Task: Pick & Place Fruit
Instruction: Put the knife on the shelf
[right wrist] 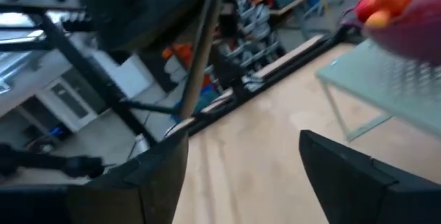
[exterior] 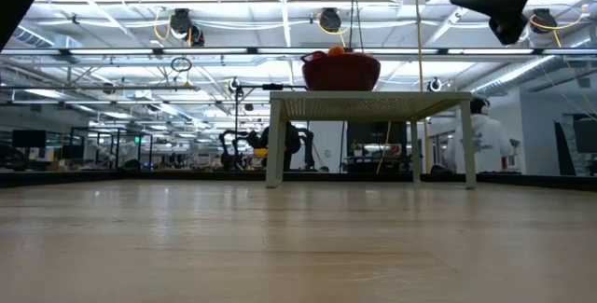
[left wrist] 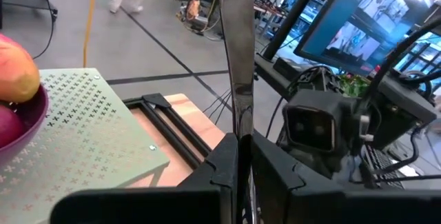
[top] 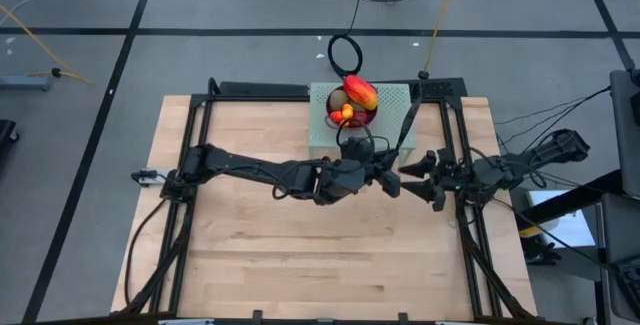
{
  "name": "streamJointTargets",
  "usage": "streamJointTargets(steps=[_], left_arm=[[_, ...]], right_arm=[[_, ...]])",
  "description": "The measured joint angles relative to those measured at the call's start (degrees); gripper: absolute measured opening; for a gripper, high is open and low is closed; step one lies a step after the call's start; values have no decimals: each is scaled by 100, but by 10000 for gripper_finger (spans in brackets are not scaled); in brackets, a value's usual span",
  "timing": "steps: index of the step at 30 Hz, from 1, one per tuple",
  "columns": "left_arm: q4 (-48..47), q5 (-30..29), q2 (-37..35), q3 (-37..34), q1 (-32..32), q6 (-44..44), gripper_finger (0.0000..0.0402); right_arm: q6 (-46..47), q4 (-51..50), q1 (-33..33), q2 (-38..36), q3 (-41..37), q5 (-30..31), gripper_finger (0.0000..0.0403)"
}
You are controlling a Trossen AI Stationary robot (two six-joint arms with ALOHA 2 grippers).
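Left fingers (left wrist: 238,176) clamped on upright knife blade (left wrist: 238,58), right fingers (right wrist: 241,169) wide, fruit (top: 356,100) in bowl (exterior: 340,72) beyond both.

On the bench (top: 250,265), a small raised stand (top: 392,95) sits at the far edge with the bowl (top: 355,117) on its left part — the fruit (top: 358,95) heaped in the bowl — while both end effectors, left (top: 388,177) and right (top: 412,172), meet just in front of the stand.
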Motion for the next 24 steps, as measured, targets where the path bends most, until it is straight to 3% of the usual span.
streamJointTargets(steps=[11, 24], left_arm=[[2, -42, 0, -1, -32, 36, 30], [-223, -68, -2, -7, -25, -2, 30]], right_arm=[[-441, 1160, -280, 810, -1, -11, 273], [-519, 1687, -325, 877, -2, -139, 268]])
